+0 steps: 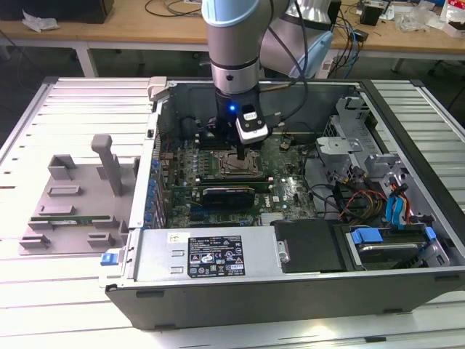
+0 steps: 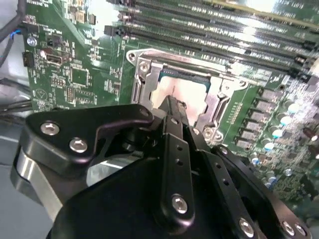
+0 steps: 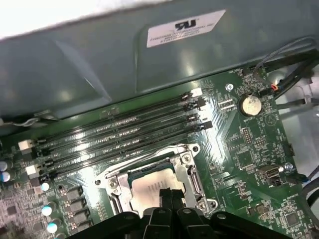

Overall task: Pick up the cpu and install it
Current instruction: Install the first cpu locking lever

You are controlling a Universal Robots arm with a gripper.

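Inside the open computer case (image 1: 407,116), the gripper (image 1: 242,155) is seen lowered over the socket frame (image 1: 231,166) on the green motherboard (image 1: 290,190), with the arm (image 1: 234,36) standing upright above it. Within that frame the cpu (image 3: 149,186) is seated, its silver top visible in both wrist views (image 2: 192,94) and bordered by the metal bracket (image 3: 115,185) of the socket. The black fingers (image 2: 172,112) are drawn together into a narrow tip directly over the chip's top, and nothing is seen clamped between them; whether the tip touches the metal surface cannot be told. Four long memory slots (image 3: 124,137) are laid out beside the socket in the first wrist view, with a round coin battery (image 3: 250,105) further along the board. Outside the case, toward the exterior view's left, a grey fixture (image 1: 73,200) with upright posts is set on the slatted table (image 1: 29,131), well apart from the gripper. A silver power supply (image 1: 211,254) is mounted along the near wall of the case.
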